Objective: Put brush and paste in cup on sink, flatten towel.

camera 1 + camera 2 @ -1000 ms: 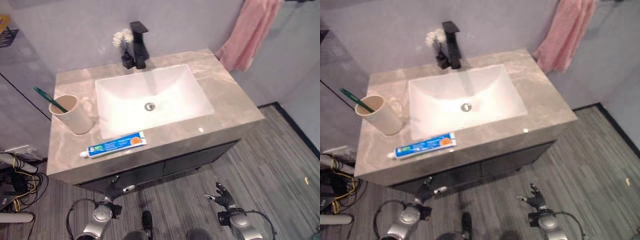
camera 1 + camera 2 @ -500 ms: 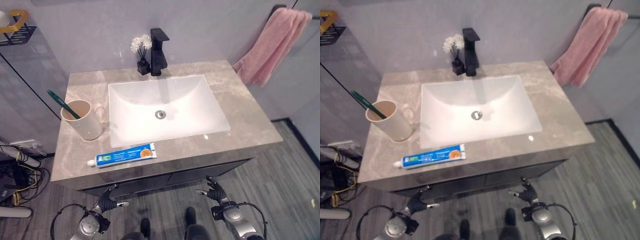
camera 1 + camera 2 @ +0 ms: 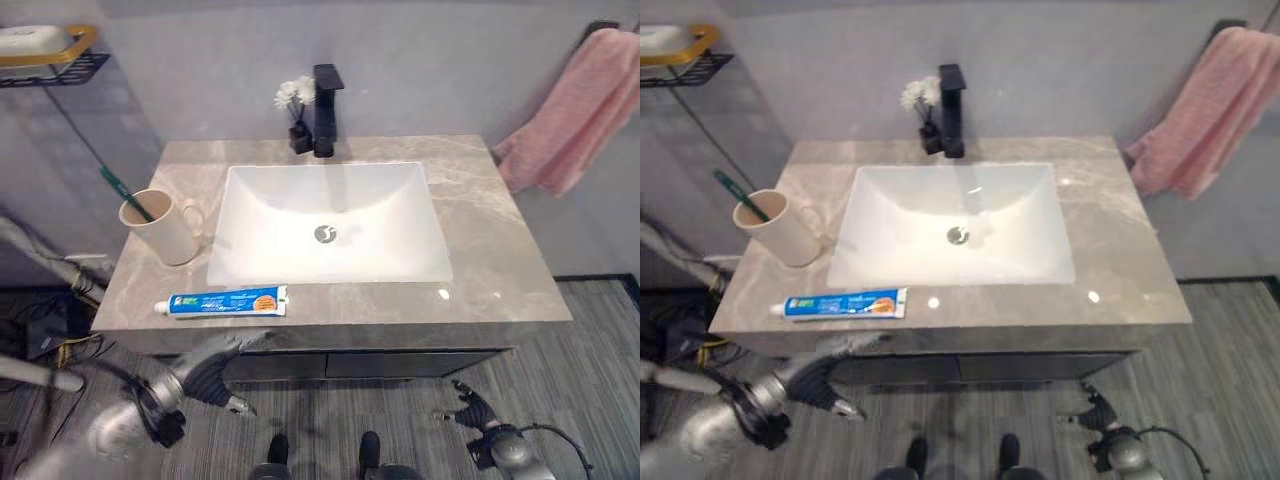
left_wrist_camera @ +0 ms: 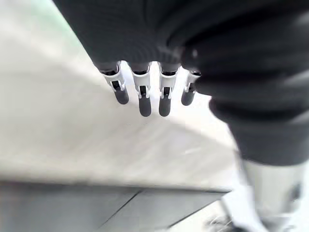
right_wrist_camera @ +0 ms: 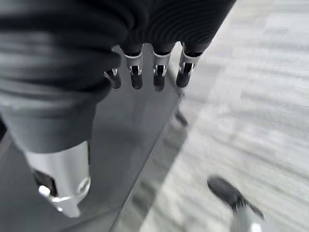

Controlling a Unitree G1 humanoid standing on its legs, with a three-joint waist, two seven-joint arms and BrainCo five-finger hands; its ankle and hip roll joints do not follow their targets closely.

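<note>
A cream cup (image 3: pixel 163 230) stands on the left of the marble counter (image 3: pixel 500 270), with a green toothbrush (image 3: pixel 124 194) leaning in it. A blue and white toothpaste tube (image 3: pixel 227 301) lies flat near the counter's front edge. A pink towel (image 3: pixel 578 112) hangs bunched on the wall at the right. My left hand (image 3: pixel 208 370) hovers open just in front of the counter's front edge, slightly above counter height, its fingers (image 4: pixel 145 99) relaxed and holding nothing. My right hand (image 3: pixel 470 411) hangs low over the floor at the right, also open, with its fingers (image 5: pixel 145 72) toward the dark cabinet.
A white basin (image 3: pixel 330 230) fills the counter's middle, with a black faucet (image 3: pixel 326 100) and a small vase of white flowers (image 3: pixel 294 110) behind it. A wire shelf with soap (image 3: pixel 45 48) hangs at the upper left. The dark cabinet front (image 3: pixel 400 362) sits under the counter.
The camera has shifted, so the whole scene has moved. My left arm has lifted up toward the counter's front edge. The right hand stays low.
</note>
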